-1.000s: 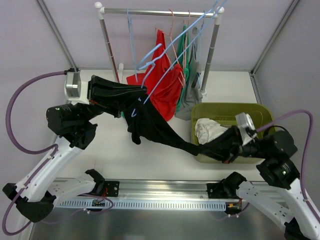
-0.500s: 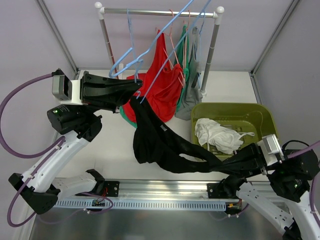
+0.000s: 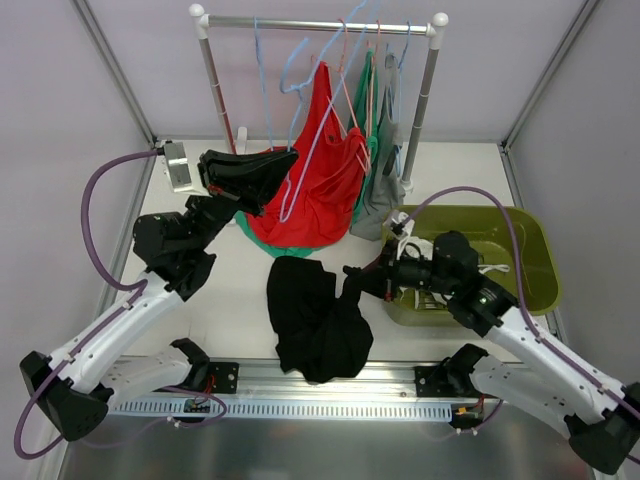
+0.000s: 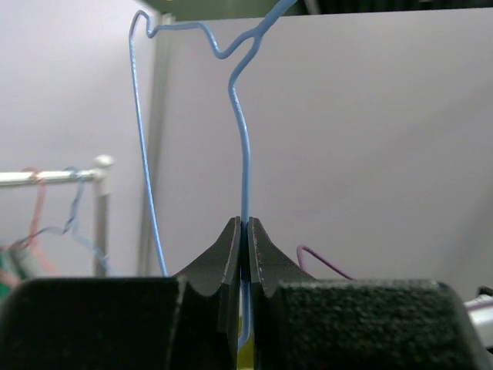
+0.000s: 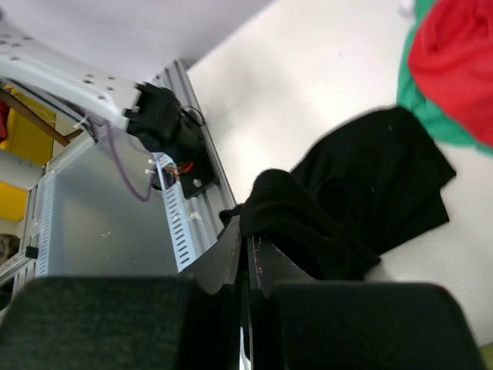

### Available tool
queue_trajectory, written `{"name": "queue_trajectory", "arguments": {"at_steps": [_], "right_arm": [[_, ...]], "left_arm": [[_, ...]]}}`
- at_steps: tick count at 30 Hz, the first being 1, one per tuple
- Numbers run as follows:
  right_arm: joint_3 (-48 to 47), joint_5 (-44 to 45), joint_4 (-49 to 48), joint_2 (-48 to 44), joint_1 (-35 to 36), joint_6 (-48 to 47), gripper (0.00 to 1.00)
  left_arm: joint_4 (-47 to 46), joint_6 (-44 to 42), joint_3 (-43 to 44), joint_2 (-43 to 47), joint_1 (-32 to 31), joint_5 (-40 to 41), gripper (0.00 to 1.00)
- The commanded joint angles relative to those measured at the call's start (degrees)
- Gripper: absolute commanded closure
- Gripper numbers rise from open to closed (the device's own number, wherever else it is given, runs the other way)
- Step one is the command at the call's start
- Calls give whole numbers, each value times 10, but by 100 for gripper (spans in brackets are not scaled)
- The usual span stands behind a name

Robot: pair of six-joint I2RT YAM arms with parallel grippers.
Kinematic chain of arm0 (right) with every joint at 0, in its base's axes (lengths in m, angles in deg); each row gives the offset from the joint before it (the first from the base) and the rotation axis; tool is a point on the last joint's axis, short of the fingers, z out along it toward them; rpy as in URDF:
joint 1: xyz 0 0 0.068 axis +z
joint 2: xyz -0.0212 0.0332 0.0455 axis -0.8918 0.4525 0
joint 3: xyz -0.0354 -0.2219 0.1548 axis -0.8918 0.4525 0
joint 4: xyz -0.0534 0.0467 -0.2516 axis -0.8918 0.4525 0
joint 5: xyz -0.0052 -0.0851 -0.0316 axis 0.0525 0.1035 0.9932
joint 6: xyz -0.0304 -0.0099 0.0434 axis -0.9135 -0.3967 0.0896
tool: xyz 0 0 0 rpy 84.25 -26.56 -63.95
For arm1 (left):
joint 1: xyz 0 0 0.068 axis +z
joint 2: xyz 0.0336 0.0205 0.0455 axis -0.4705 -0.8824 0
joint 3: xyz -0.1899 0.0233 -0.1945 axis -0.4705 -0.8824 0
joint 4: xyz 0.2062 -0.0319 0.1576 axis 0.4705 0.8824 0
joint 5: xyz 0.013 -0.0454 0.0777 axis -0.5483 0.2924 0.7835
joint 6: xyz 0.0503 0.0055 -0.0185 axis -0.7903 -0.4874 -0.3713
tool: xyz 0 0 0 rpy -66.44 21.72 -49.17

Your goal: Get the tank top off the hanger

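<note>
Wrist views reveal left claw (image 4: 246,225) pinching hanger (image 4: 246,185), right claw (image 5: 248,240) pinching tank top (image 5: 377,181).

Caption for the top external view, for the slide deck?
Right jaws pinch the black tank top heaped on the table; left jaws clamp the bare blue hanger beside the rack.

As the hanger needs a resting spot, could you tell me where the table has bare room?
Bare table lies behind the green bin, right of the rack post. A narrower strip runs between the black tank top and the left arm. The middle back is crowded with hanging garments.
</note>
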Motion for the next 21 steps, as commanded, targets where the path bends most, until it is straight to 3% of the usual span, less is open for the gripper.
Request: {"name": "queue_trajectory", "arguments": {"at_steps": [1, 4, 5, 7, 8, 15, 21], "right_arm": [[22, 72, -47, 41, 27, 31, 100], [38, 86, -105, 114, 77, 53, 95], [38, 88, -112, 130, 86, 53, 61], [35, 98, -112, 163, 99, 60, 6], [36, 112, -111, 166, 99, 61, 1], [38, 156, -98, 145, 99, 47, 1], [42, 162, -95, 140, 99, 48, 0]], "left_arm": [[130, -50, -13, 59, -5, 156, 100], [160, -49, -47, 83, -5, 222, 100], [197, -31, -49, 87, -5, 248, 100], [265, -1, -32, 91, -5, 333, 100], [320, 18, -28, 90, -5, 350, 100], [390, 55, -12, 64, -5, 388, 100], [459, 60, 122, -51, -3, 411, 100]]}}
